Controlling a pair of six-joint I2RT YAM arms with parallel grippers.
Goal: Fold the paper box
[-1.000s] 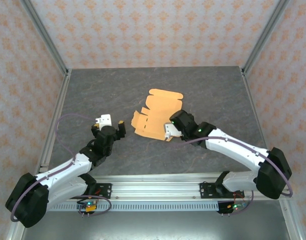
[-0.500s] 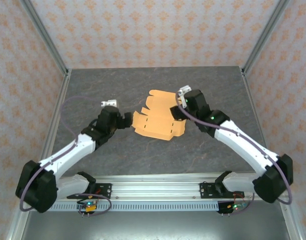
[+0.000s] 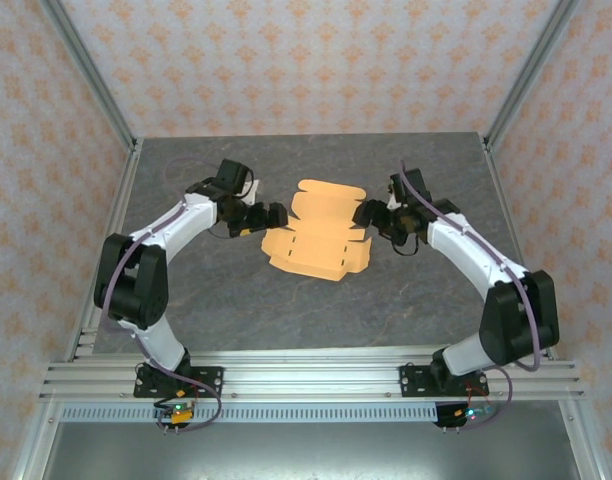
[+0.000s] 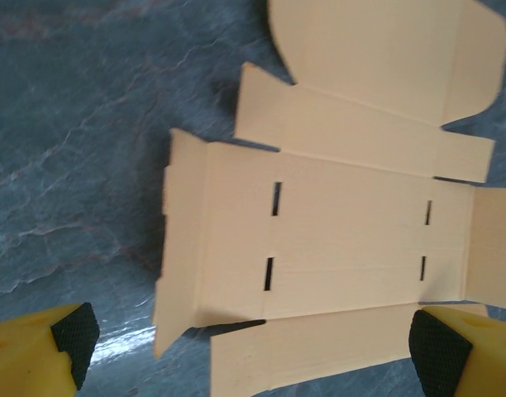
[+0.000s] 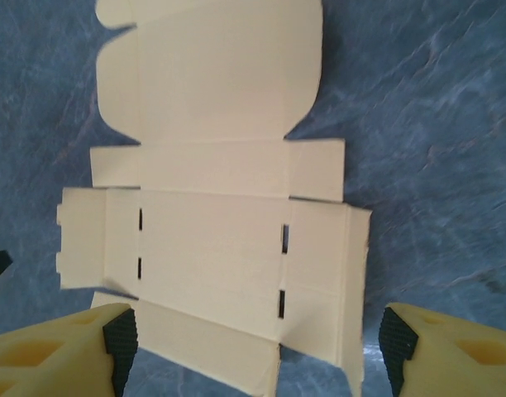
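The paper box (image 3: 316, 238) lies unfolded and nearly flat on the dark table, a light orange-tan die-cut sheet with slots, side flaps and a rounded lid panel at the far end. My left gripper (image 3: 273, 215) hovers open at the sheet's left edge. From the left wrist camera the sheet (image 4: 352, 215) spans the gap between the wide-apart black pads (image 4: 71, 335). My right gripper (image 3: 369, 213) stands open at the sheet's right edge. The right wrist camera shows the sheet (image 5: 212, 223), its right side flap slightly raised, between the spread pads (image 5: 398, 343).
The grey stone-patterned table (image 3: 206, 310) is bounded by aluminium frame posts (image 3: 91, 80) and patterned walls on three sides. A metal rail (image 3: 306, 375) carrying the arm bases runs along the near edge.
Both arms swung away from the near side, the left gripper to the sheet's left edge, the right gripper to its right edge. The sheet lies as it did a second ago.
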